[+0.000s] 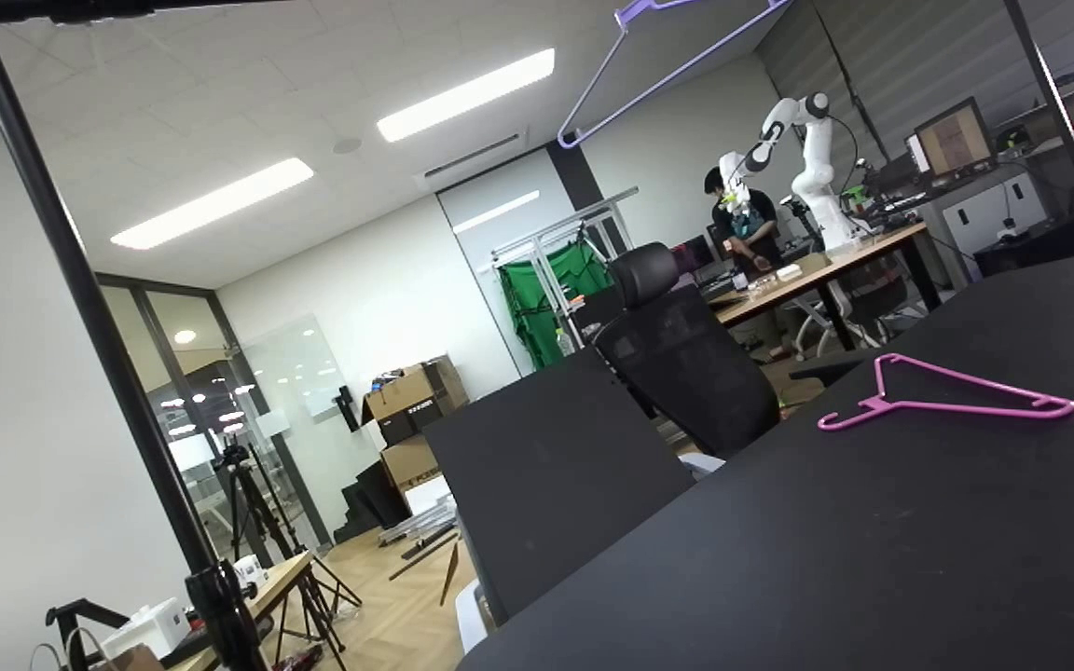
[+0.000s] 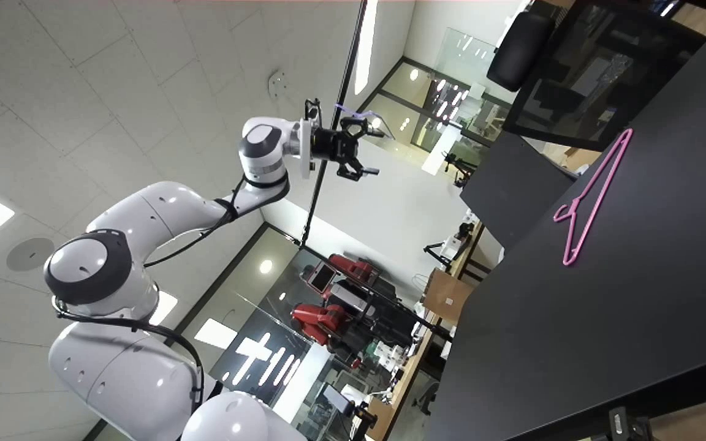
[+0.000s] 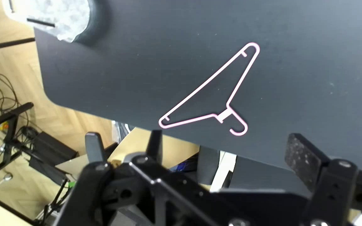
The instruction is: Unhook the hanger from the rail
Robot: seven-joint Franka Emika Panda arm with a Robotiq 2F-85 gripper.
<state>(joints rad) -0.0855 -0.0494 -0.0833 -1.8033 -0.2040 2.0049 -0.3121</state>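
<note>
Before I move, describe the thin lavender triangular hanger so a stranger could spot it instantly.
From the big black tabletop, look upward. Against the pale ceiling in an exterior view is the thin lavender triangular hanger, partly cropped. Unlike the pink triangular hanger lying on the tabletop, it is purple and high up.

Room is left between the fingers point(image 3: 306, 161) of the gripper point(image 2: 380, 152). In an exterior view, one finger is crowded by the lavender hanger point(image 2: 359, 114), contact unclear; behind, passage is crossed by the black rail point(image 2: 351, 55). The table point(image 3: 309, 78) below is partly obstructed by the pink hanger point(image 3: 225, 115).
</note>
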